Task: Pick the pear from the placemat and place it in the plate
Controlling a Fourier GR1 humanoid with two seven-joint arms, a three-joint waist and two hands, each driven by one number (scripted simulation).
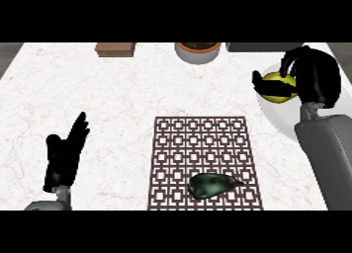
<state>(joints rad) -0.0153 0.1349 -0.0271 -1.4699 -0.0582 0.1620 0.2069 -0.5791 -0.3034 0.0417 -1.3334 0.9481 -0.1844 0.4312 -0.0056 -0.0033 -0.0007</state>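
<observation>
Both hands are glossy black with slim fingers: the left hand (64, 157) near the placemat (205, 163), the right hand (304, 75) beyond it. Each joins a smooth grey forearm (338, 160), apparently through a narrow grey wrist.

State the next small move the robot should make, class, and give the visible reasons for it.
Probably lower the right hand a little and uncurl its fingers. They are curled round the yellow-green pear directly over the white plate, away from the placemat, so releasing it likely comes next. The left hand rests open.
</observation>
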